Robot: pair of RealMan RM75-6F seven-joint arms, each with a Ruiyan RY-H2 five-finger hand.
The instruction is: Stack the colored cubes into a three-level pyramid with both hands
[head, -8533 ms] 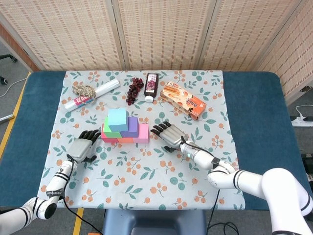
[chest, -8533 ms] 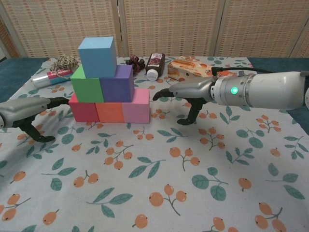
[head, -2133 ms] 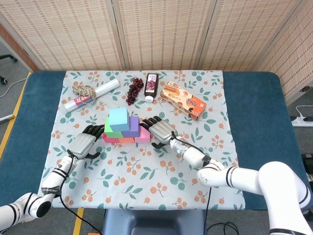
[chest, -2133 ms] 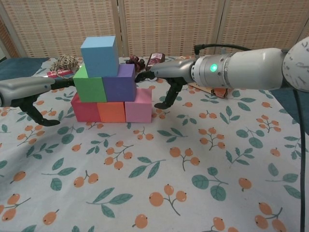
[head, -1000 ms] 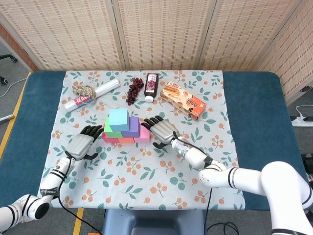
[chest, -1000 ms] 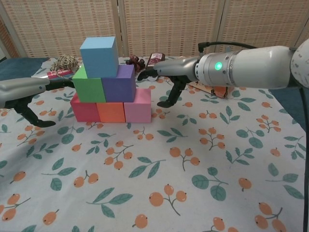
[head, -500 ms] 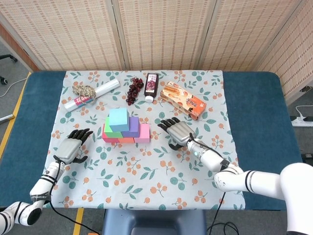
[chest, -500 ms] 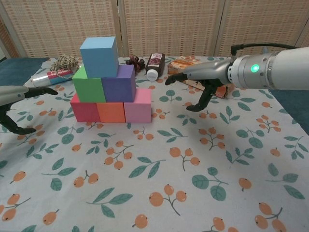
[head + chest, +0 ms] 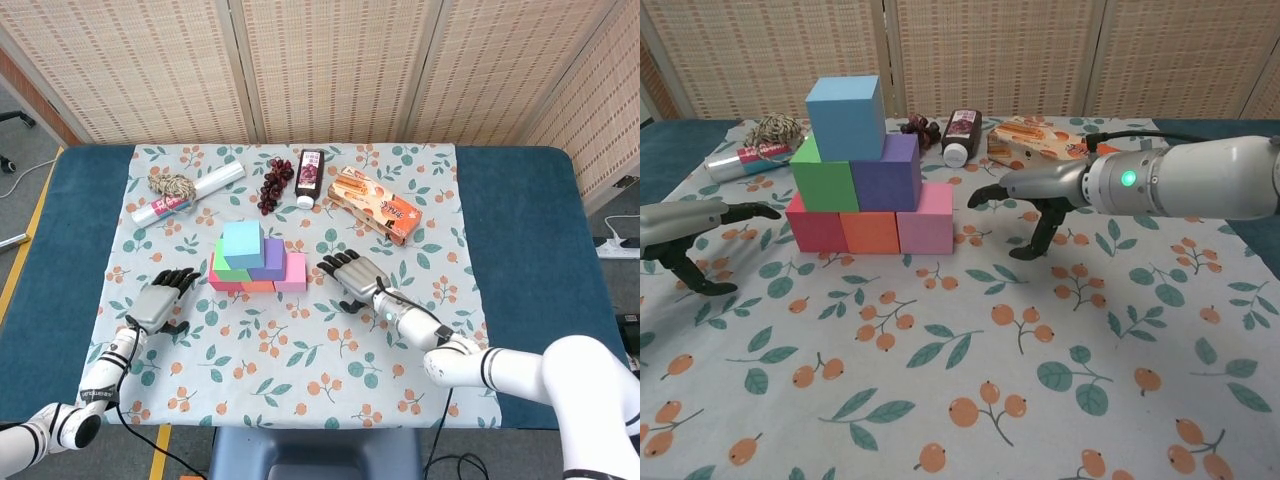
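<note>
- A table with a floral cloth takes up most of both views; every place below is given from the pyramid.
- The pyramid stands mid-cloth, three levels high: a red cube, an orange cube and a pink cube touching in a row, a green cube and a purple cube on them, a blue cube on top.
- No loose cube shows, so the stack looks complete.
- The right hand is to the right of the pyramid, near but apart, palm down, fingers spread, holding nothing.
- The left hand is to the left, also apart, fingers extended, holding nothing.
- The row's long axis runs from one hand to the other, and the two look about equally near, so either could nudge its own end.
- Behind the pyramid lie a snack box, a roll, a bottle, grapes and twine.
</note>
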